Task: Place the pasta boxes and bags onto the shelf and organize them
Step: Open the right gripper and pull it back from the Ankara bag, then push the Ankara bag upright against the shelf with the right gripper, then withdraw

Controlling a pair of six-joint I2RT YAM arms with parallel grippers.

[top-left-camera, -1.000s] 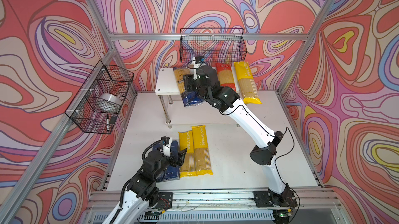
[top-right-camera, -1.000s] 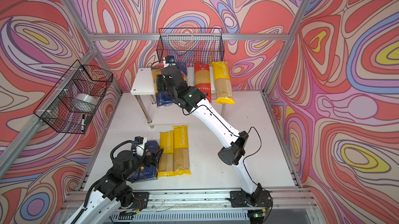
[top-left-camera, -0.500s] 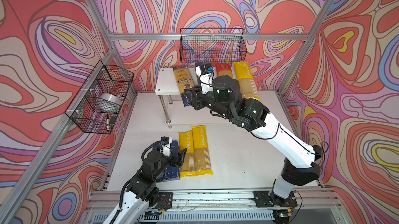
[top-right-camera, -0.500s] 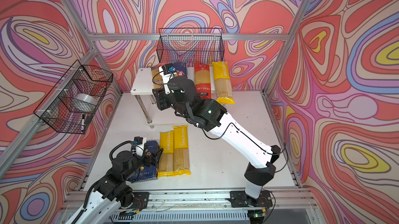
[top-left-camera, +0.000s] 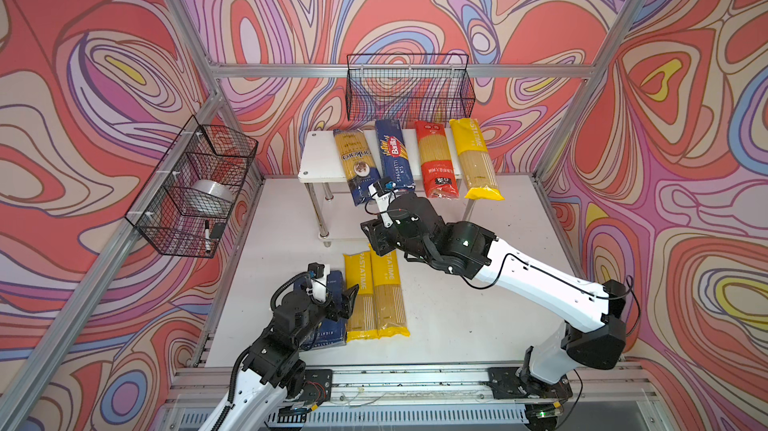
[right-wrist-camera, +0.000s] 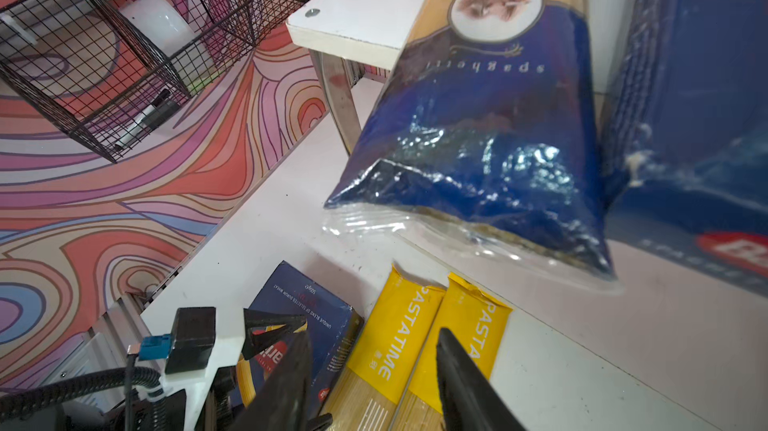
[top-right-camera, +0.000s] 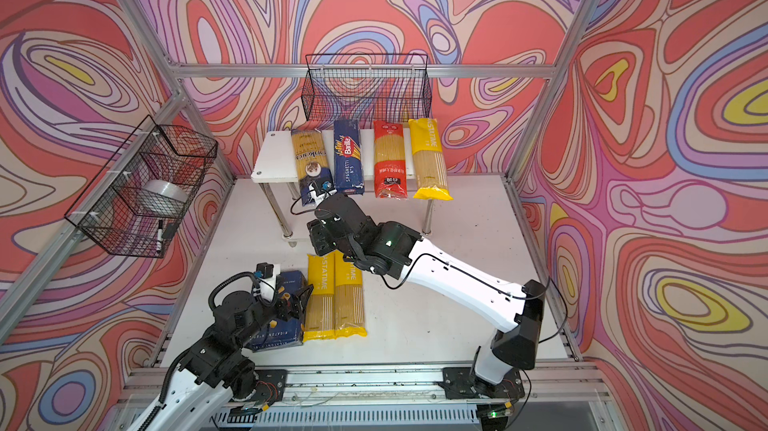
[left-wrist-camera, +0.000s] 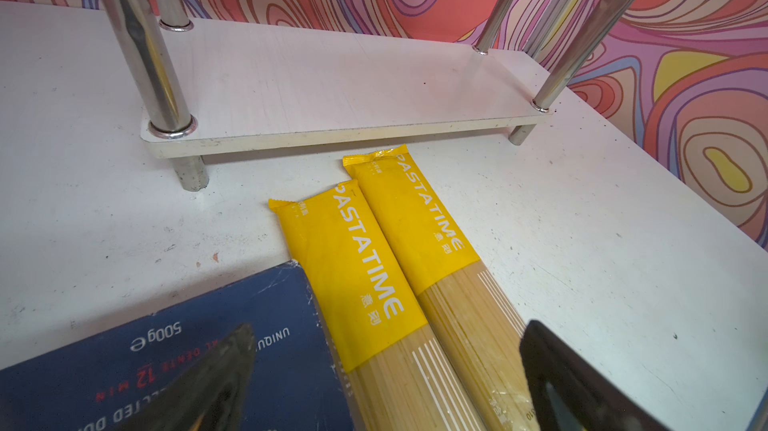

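Quick rundown of your cell. The shelf (top-left-camera: 318, 161) stands at the far middle of the table (top-left-camera: 478, 316). Its top board carries four packs side by side, all lying far-to-near with their near ends poking over the front edge. Left to right you've got the dark blue bag (top-left-camera: 356, 167) with the clear top, the long Barilla spaghetti carton (top-left-camera: 394, 154) just beside it, the red bag (top-left-camera: 434, 163), and a yellow PASTATIME bag (top-left-camera: 476, 159).

Down on the table, near and a bit left of centre, two more yellow ones lie touching each other lengthwise: left table bag (top-left-camera: 358, 300) and right table bag (top-left-camera: 386, 296). The wide Barilla carton (top-left-camera: 330, 331) lies flat right against the left one, partly under your left arm.

Your right claw (right-wrist-camera: 374, 383) hangs in front of the shelf's near edge, above the far tips of those table bags. Its jaws stand partly apart and there's nothing between them.

Your left claw (left-wrist-camera: 386, 387) is spread wide and empty, one finger over the wide carton and the other near the left edge of the left table bag. I can't tell if it's touching anything.
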